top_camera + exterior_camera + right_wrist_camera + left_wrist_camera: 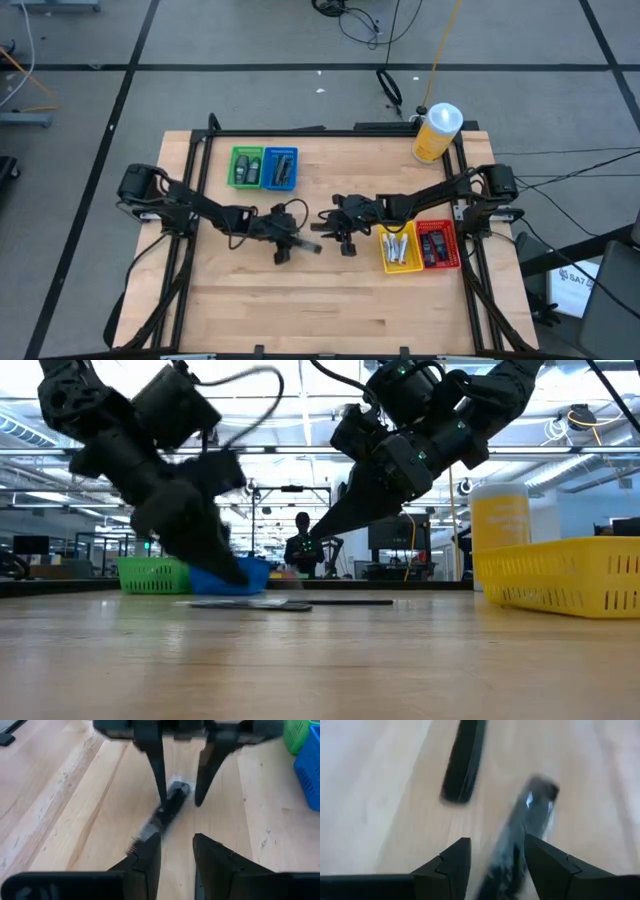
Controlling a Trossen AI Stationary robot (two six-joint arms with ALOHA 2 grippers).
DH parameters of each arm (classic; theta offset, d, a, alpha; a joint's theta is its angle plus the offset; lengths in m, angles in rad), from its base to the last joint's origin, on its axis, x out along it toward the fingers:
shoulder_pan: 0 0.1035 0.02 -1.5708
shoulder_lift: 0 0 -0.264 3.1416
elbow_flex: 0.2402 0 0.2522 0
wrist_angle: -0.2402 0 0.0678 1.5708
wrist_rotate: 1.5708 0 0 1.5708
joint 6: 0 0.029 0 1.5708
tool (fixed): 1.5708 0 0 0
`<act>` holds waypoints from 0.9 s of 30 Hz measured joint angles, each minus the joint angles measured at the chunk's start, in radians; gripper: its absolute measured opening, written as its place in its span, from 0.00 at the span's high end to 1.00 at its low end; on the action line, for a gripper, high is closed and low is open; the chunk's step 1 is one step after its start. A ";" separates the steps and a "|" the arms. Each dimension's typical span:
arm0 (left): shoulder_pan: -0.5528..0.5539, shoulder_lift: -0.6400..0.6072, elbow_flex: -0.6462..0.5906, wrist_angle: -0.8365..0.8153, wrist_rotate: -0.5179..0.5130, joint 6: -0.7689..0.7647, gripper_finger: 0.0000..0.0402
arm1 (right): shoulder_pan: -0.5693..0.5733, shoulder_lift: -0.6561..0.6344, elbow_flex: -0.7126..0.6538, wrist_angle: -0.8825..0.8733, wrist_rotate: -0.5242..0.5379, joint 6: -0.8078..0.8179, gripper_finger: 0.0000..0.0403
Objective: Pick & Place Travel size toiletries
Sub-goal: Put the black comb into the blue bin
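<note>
A dark travel-size tube with a silvery end (169,806) lies flat on the wooden table, near its middle (308,246). My left gripper (495,845) is low over it, open, with one finger on each side of the tube (527,815). The right wrist view shows those fingers (159,775) straddling it. My right gripper (175,842) hangs open a little above the table, just to the right of the tube, with nothing between its fingers. A second black item (465,760) lies on the table beyond the tube. My left gripper comes at the tube slanting down from the table's left, its fingers across the tube. One finger (161,795) stands right against the tube's side (165,812). I cannot tell whether it touches. The tube lies flat on the table.
A green tray (246,167) and a blue tray (281,168) holding dark items stand at the far left. A yellow tray (398,248) and a red tray (437,245) stand at the right. A large yellow bottle (436,133) is at the far right corner.
</note>
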 joint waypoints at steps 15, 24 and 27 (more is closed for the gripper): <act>0.037 0.013 0.008 -0.101 0.191 0.396 0.23 | 0.000 0.000 -0.098 0.190 0.002 0.005 0.74; 0.081 0.102 0.010 -0.066 0.354 0.381 0.48 | 0.000 0.001 -0.111 0.217 0.000 0.004 0.74; 0.085 0.112 0.011 -0.054 0.365 0.383 0.58 | 0.000 0.001 -0.111 0.217 -0.001 0.004 0.74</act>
